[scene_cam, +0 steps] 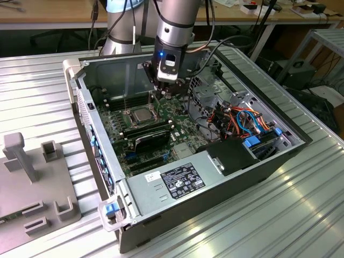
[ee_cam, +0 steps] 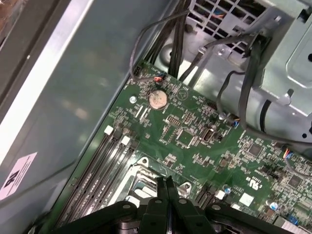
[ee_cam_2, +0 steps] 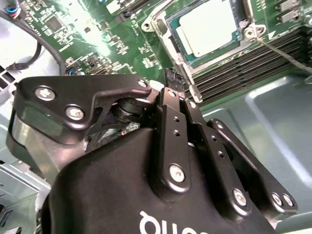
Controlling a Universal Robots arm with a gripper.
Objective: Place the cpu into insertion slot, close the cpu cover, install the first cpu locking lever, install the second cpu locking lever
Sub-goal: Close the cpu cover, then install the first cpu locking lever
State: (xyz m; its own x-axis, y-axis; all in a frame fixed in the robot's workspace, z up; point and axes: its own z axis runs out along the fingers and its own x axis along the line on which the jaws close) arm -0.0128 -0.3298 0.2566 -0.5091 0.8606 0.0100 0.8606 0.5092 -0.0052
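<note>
The cpu [scene_cam: 141, 114] lies flat in the insertion slot [scene_cam: 130, 117] on the green motherboard, its dull silver top [ee_cam_2: 208, 25] facing up. The cpu cover [ee_cam_2: 168, 41], a silver frame, appears to lie down around the chip. A thin metal locking lever [ee_cam_2: 286, 56] slants across the memory slots beside the socket, and thin rods [scene_cam: 152, 105] stand up at the socket in the exterior view. My gripper [scene_cam: 157, 91] hovers just behind the socket, shut with nothing between its fingers [ee_cam_2: 171, 92]. In the first wrist view the gripper [ee_cam: 166, 183] sits over a socket corner [ee_cam: 144, 171].
The open computer case [scene_cam: 269, 161] has tall walls around the board. Black memory sticks [scene_cam: 148, 129] lie in front of the socket. Bundled cables [scene_cam: 244, 121] and a power supply [scene_cam: 177, 180] lie toward the exterior view's right and front. A grey fixture [scene_cam: 32, 177] stands outside at the left.
</note>
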